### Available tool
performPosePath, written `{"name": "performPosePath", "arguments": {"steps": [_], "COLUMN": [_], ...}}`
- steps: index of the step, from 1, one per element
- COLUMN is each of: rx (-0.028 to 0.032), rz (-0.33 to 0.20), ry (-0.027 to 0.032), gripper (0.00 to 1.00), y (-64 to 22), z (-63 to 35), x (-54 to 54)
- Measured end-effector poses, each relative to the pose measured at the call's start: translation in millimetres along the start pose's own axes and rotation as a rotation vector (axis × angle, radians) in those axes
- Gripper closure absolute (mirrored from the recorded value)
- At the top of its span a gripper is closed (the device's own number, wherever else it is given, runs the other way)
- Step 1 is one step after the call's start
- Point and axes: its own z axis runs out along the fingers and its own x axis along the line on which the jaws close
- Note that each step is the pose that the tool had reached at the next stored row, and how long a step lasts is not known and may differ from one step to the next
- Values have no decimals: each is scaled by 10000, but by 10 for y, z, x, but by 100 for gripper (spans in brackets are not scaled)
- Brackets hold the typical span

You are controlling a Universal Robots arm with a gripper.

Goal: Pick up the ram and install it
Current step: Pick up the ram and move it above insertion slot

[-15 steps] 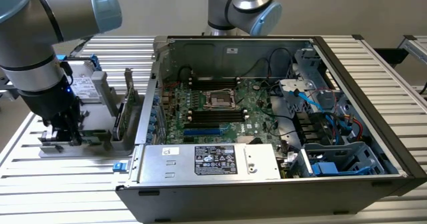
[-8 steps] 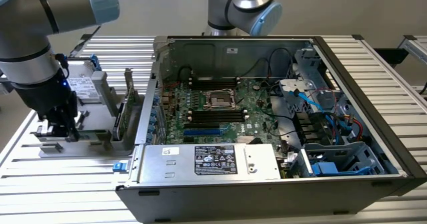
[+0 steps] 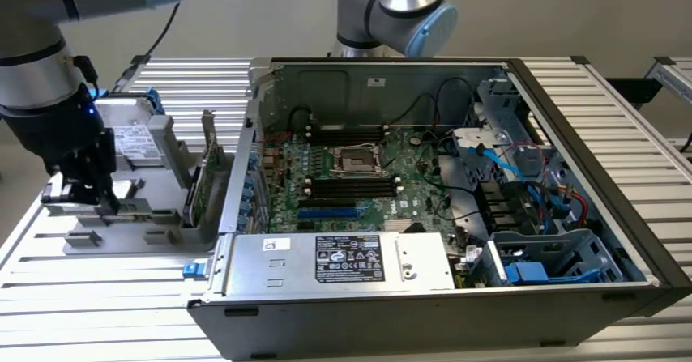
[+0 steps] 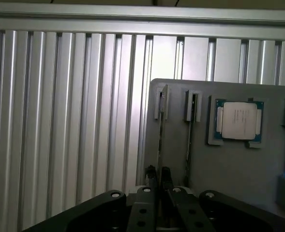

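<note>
One gripper (image 3: 91,202) stands at the exterior view's left, above a grey holder (image 3: 130,239). Its fingers are pressed together on the thin edge of the ram (image 4: 159,135), which is held on its edge above a slot of this holder. Further right lies the open computer case (image 3: 433,323).

Exterior high oblique, wrist near, sharing gray fixture (image 3: 119,240) (image 4: 229,169)

Wrist view: the ram (image 4: 160,135) is edge-on, one end hidden by the gripper (image 4: 158,176), whose body runs off the edge. Power supply label (image 3: 348,258) text too small to read.
</note>
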Motion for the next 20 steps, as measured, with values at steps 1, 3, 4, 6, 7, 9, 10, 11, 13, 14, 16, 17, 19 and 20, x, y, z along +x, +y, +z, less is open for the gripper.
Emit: {"name": "performPosePath", "arguments": {"steps": [1, 3, 4, 6, 7, 9, 10, 11, 13, 14, 16, 17, 19, 20], "rx": [-1, -1, -2, 1, 1, 1, 2, 2, 3, 4, 5, 5, 4, 5], "rz": [1, 2, 2, 1, 2, 1, 0, -1, -2, -2, -4, -5, -4, -3], "ry": [0, 0, -1, -9, -14, -31, -42, -55, -82, -91, -103, -108, -111, -113], "gripper": [86, 86, 86, 86, 86, 86, 86, 86, 86, 86, 86, 86, 86, 86], "y": [-7, -34, -53, -106, -137, -205, -242, -281, -363, -403, -495, -539, -623, -666], "z": [-46, -140, -186, -267, -306, -375, -406, -438, -498, -522, -577, -605, -660, -689], "x": [3, 12, 17, 29, 36, 52, 60, 69, 84, 89, 98, 102, 110, 114]}}
